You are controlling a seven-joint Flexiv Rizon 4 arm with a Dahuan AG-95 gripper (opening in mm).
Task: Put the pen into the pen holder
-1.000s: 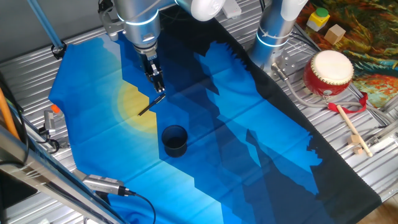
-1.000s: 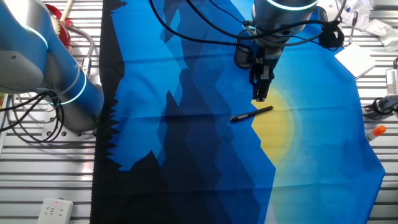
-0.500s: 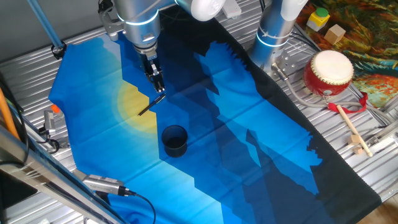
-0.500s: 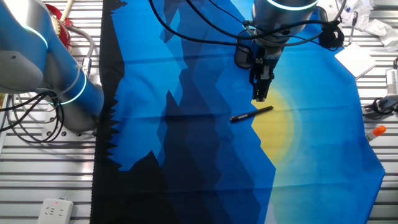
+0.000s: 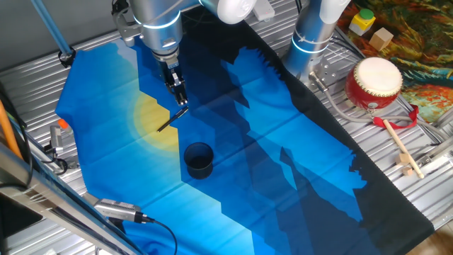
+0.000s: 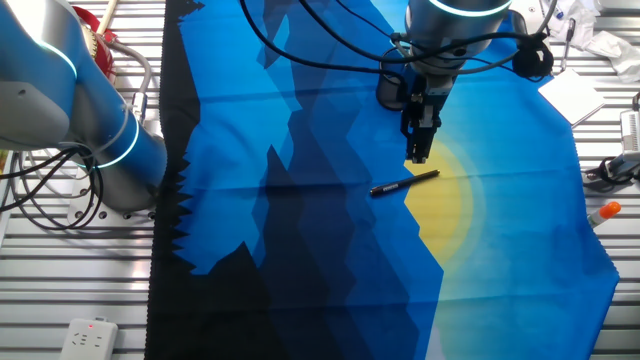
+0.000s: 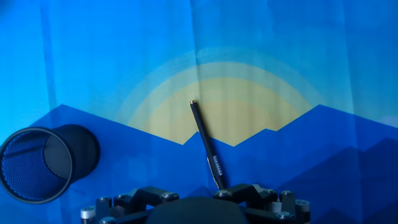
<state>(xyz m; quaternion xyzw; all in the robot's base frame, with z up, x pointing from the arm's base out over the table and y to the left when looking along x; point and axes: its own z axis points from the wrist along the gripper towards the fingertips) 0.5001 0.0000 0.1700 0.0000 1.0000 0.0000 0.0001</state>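
Note:
The thin black pen (image 5: pixel 172 119) lies flat on the cloth at the edge of the yellow sun patch; it also shows in the other fixed view (image 6: pixel 405 182) and in the hand view (image 7: pixel 207 144). The pen holder (image 5: pixel 199 160), a small dark mesh cup, stands upright and empty a short way from the pen, at the lower left of the hand view (image 7: pixel 43 163). My gripper (image 5: pixel 181 102) hangs well above one end of the pen, apart from it (image 6: pixel 418 156). Its fingers look pressed together and hold nothing. The fingertips are out of the hand view.
A red-and-white drum (image 5: pixel 374 82) and a wooden drumstick with a red handle (image 5: pixel 400 145) lie at the far right, off the cloth. A second arm's base (image 5: pixel 311 39) stands at the cloth's back edge. Cables and a cylinder (image 5: pixel 117 210) lie at the front left.

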